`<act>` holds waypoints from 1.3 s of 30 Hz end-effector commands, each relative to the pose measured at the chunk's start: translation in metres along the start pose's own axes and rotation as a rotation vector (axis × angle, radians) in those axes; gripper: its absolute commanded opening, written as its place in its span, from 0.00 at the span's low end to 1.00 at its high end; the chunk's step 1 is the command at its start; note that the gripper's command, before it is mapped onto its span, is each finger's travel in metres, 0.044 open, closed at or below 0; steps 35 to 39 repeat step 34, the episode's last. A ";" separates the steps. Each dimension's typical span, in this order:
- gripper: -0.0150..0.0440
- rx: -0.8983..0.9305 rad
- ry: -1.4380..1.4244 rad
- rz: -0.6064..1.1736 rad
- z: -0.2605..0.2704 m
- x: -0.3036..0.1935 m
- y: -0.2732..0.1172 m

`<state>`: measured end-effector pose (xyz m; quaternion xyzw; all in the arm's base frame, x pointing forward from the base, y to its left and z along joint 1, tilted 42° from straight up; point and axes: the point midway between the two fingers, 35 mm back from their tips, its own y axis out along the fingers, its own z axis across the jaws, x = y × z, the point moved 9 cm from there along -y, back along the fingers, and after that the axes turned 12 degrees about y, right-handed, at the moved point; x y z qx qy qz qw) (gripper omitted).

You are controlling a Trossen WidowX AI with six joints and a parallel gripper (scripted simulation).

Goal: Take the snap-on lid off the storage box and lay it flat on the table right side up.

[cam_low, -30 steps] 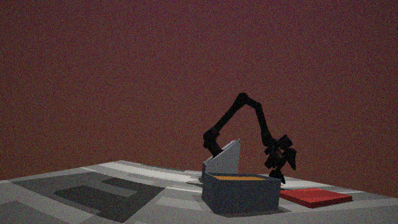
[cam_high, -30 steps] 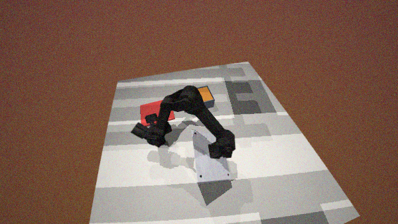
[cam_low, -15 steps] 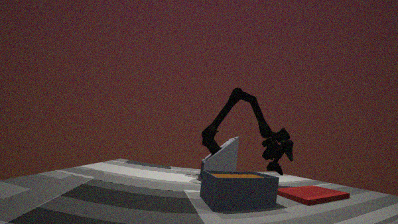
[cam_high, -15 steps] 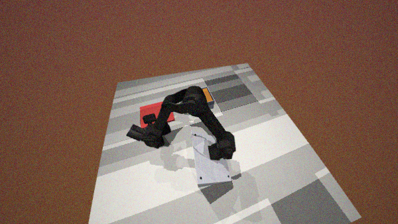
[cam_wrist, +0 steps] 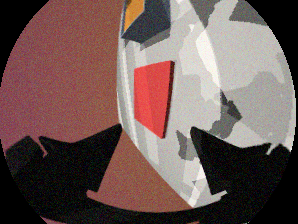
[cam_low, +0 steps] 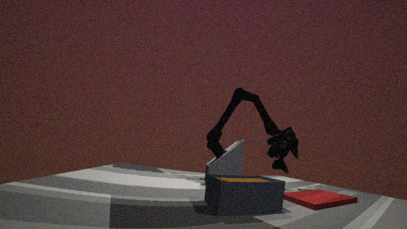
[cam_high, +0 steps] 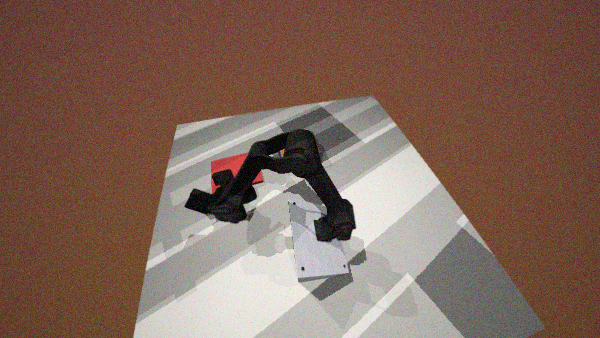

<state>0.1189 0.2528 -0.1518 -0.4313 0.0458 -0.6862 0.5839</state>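
Observation:
The red lid point(cam_high: 227, 166) point(cam_low: 319, 198) point(cam_wrist: 154, 97) lies flat on the table, a plain smooth face up, with a gap between it and the box. The storage box point(cam_low: 251, 200) point(cam_wrist: 157, 22) is dark blue-grey, upright and open, with orange showing inside. In the top view the arm hides most of the box, and part of the lid. My gripper point(cam_high: 204, 189) point(cam_low: 292, 165) point(cam_wrist: 156, 128) is open and empty. It is above the table beside the lid, touching neither lid nor box.
The arm stands on a tilted pale grey mounting plate point(cam_high: 320, 257) point(cam_low: 228, 162), which is behind the box in the exterior view. The table point(cam_high: 225, 300) point(cam_low: 152, 196) carries patchy shadows and light bands. Its edge point(cam_wrist: 160, 172) runs left of the lid in the wrist view.

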 end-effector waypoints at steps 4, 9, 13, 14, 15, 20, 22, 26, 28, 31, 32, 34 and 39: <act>1.00 0.001 0.015 0.010 0.010 -0.004 -0.013; 1.00 0.001 0.015 0.010 0.005 -0.001 -0.009; 1.00 0.001 0.015 0.010 0.005 -0.001 -0.009; 1.00 0.001 0.015 0.010 0.005 -0.001 -0.009; 1.00 0.001 0.015 0.010 0.005 -0.001 -0.009; 1.00 0.001 0.015 0.010 0.005 -0.001 -0.009; 1.00 0.001 0.015 0.010 0.005 -0.001 -0.009; 1.00 0.001 0.015 0.010 0.005 -0.001 -0.009; 1.00 0.001 0.015 0.010 0.005 -0.001 -0.009; 1.00 0.001 0.015 0.010 0.005 -0.001 -0.009; 1.00 0.001 0.015 0.010 0.005 -0.001 -0.009; 1.00 0.001 0.015 0.010 0.005 -0.001 -0.009; 1.00 0.001 0.015 0.010 0.005 -0.001 -0.009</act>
